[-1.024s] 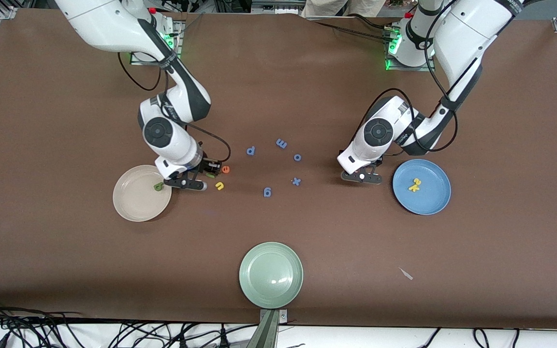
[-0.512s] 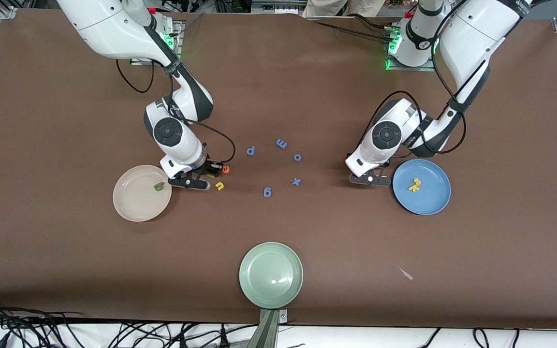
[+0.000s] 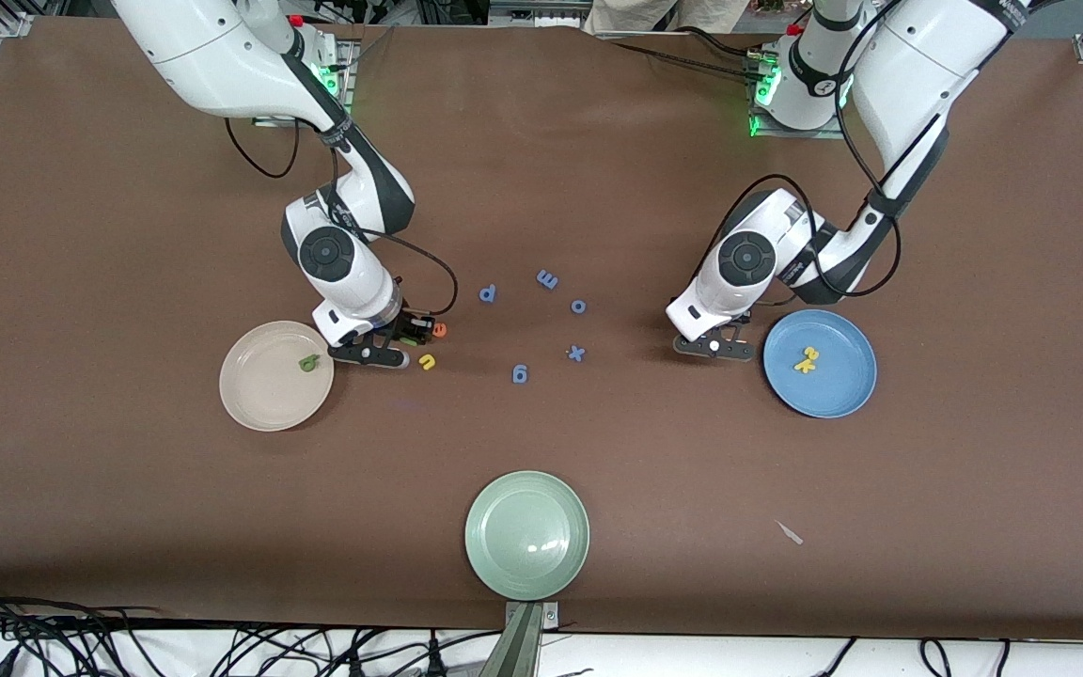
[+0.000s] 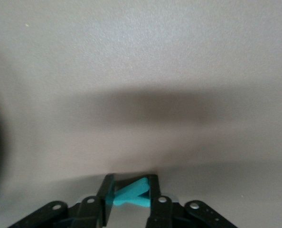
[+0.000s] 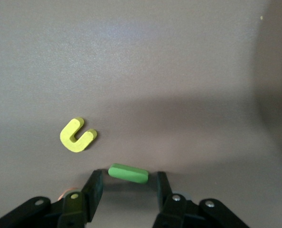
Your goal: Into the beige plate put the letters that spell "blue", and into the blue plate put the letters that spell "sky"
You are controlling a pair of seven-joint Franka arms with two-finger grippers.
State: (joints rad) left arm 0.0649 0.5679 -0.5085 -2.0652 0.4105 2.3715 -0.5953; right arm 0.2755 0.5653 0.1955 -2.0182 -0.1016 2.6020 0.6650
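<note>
I see a big brown table (image 3: 128, 235). Three plates sit on it: the beige plate (image 3: 255, 400), the blue plate (image 3: 842, 395) and a pale green plate (image 3: 527, 536), nearest the front camera. Little letters lie on the brown top: a yellow u (image 3: 427, 361), an orange e (image 3: 439, 329), a light green l (image 5: 127, 173) and five blue letters (image 3: 520, 374) in the middle.

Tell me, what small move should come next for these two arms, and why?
Probably the left gripper should close, then lift and carry across to the blue plate: its jaws are still part open around the teal letter just beside that plate, where two yellow letters already lie. The right gripper, jaws open around the green bar on the table, likely closes next.
</note>
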